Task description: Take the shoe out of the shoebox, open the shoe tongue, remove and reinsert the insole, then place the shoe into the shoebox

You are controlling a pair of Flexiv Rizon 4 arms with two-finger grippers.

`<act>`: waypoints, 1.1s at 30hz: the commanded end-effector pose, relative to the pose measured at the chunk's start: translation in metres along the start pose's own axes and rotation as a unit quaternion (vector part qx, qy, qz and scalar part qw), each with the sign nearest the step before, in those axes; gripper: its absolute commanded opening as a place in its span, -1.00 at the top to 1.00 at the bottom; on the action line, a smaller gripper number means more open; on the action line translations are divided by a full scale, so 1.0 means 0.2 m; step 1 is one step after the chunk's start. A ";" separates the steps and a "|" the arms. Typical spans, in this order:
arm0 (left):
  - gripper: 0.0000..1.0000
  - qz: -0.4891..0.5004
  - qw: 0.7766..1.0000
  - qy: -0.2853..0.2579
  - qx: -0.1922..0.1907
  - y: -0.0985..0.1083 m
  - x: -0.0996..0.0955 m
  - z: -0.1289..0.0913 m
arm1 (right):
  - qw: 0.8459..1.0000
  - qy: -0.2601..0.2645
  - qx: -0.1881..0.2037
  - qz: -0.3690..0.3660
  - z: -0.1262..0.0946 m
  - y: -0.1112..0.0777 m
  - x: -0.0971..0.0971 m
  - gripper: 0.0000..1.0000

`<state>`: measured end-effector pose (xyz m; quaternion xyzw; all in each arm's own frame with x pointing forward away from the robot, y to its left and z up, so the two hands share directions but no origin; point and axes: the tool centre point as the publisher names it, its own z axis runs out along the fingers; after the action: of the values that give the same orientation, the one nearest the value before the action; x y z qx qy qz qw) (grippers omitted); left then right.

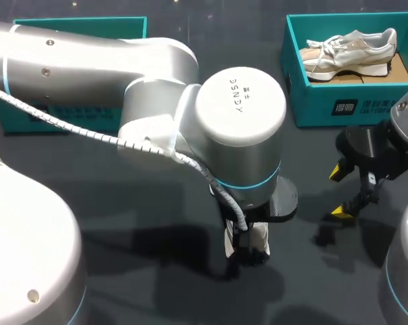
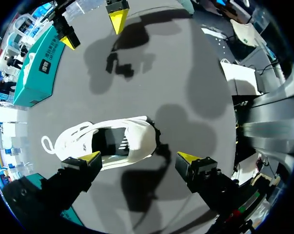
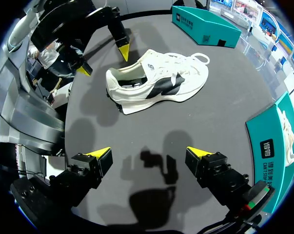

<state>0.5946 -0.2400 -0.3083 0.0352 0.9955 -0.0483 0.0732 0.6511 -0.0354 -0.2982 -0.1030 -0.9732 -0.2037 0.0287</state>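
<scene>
The white shoe (image 2: 137, 140) sits upright under the left gripper (image 2: 139, 157), heel between its fingers, toe out past one of them. Those fingers are spread wide; one tip is close against the shoe's side, touching or not I cannot tell. The right gripper (image 3: 147, 153), fingers also spread and holding nothing, has the shoe well ahead of it.

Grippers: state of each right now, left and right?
Left gripper: open, close over the shoe, not gripping it.
Right gripper: open, empty.
</scene>
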 end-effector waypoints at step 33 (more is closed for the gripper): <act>-0.54 -0.056 0.998 0.017 -0.031 -0.10 0.01 0.32 | 1.000 -0.002 0.000 0.000 0.00 0.00 0.01 -1.00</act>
<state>0.5995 -0.2633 -0.3659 -0.0209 0.9981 -0.0244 0.0518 0.6510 -0.0354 -0.2982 -0.1030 -0.9732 -0.2037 0.0287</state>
